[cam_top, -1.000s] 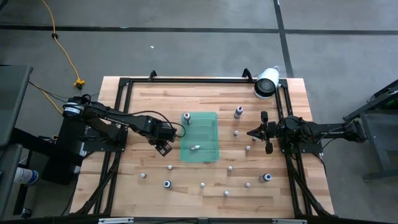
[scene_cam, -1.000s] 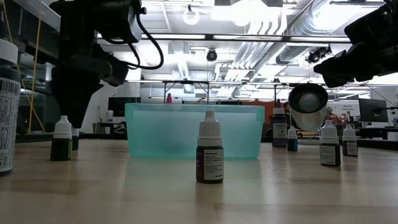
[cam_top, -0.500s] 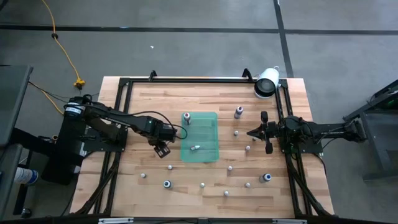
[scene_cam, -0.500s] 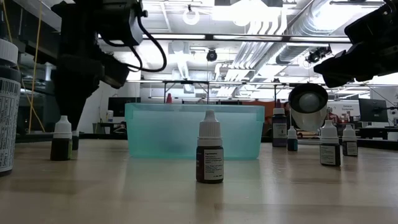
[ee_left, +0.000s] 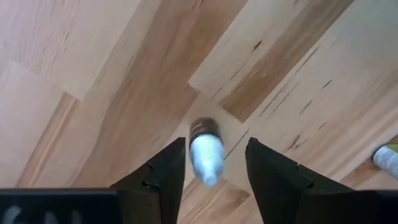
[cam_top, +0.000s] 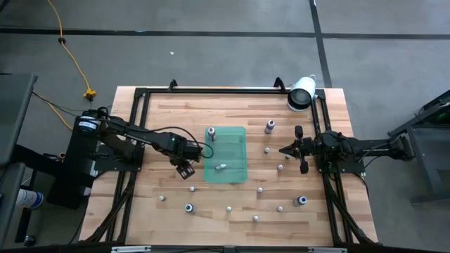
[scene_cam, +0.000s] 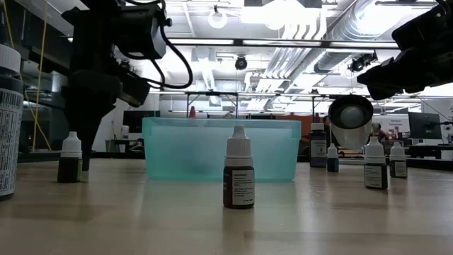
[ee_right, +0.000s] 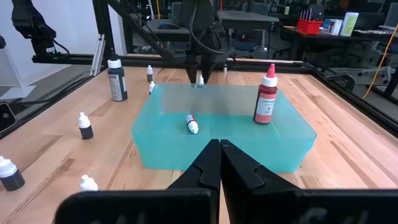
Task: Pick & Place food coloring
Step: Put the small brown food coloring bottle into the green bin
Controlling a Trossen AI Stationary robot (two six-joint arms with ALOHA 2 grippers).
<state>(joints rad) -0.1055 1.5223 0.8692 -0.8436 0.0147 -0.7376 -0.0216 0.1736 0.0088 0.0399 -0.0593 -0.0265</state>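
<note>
High view: food coloring bottles (cam_top: 280,209) around green tray (cam_top: 235,169).

Tray side: green tray (cam_top: 226,154) is walling off the left gripper (cam_top: 185,170).
Front table: scattered bottles (cam_top: 228,209) are dotting it.

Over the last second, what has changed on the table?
The left end effector has drifted slightly along the table and come down around a small bottle, its fingers either side, not visibly gripping yet. The right end effector, tray and other bottles stayed put.
</note>
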